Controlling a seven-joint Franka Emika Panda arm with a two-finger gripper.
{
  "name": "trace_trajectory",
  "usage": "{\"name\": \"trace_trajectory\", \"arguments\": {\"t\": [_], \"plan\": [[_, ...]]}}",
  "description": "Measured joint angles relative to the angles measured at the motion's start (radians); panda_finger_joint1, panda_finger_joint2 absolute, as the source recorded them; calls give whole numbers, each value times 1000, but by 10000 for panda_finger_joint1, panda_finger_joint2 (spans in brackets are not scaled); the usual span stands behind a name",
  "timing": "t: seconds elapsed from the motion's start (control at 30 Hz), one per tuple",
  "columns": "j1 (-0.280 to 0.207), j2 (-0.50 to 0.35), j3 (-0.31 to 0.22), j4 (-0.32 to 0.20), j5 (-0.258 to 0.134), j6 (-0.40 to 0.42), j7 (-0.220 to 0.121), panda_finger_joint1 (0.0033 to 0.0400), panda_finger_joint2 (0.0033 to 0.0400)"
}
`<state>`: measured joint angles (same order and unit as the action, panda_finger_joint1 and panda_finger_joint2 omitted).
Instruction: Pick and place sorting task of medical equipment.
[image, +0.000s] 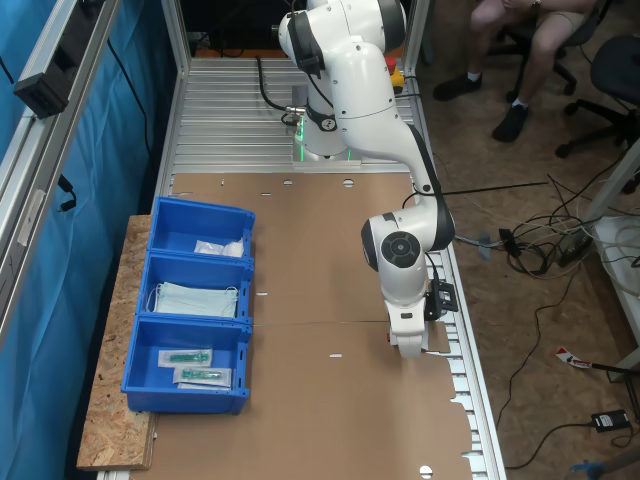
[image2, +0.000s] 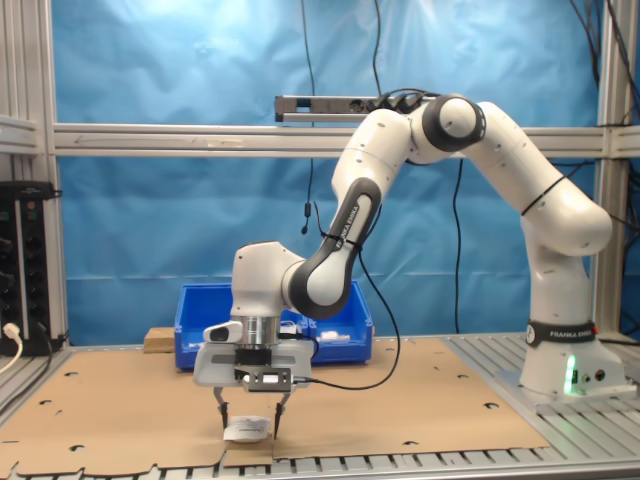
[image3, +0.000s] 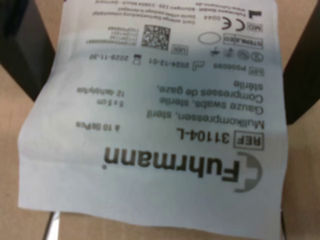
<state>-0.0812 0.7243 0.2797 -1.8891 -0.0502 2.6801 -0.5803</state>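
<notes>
A small white sealed packet (image2: 245, 431) with dark print lies flat on the brown cardboard near the table's front edge in the second exterior view. My gripper (image2: 250, 428) is lowered over it and open, one dark finger (image2: 221, 408) on each side, tips down near the cardboard. In the wrist view the packet (image3: 155, 115) is seen close up, with a dark finger (image3: 22, 50) at either edge. The arm's white hand (image: 405, 335) hides the packet in the first exterior view. Another white packet (image: 220, 247) lies in the far compartment of the blue bin.
A blue three-compartment bin (image: 135, 375) stands on a chipboard strip at the first exterior view's left; pale blue masks (image: 196, 298) lie in the middle, syringe packets (image: 195, 366) in the near one. Cables trail past the table edge. A seated person's legs (image: 535, 60) show behind.
</notes>
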Motion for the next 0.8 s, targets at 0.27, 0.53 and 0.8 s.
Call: {"name": "trace_trajectory", "arguments": {"t": [0.27, 0.53, 0.8], "plan": [[0, 0, 0, 0, 0, 2, 0, 400, 400], [0, 0, 0, 0, 0, 2, 0, 346, 346], [0, 0, 0, 0, 0, 3, 0, 158, 158]]}}
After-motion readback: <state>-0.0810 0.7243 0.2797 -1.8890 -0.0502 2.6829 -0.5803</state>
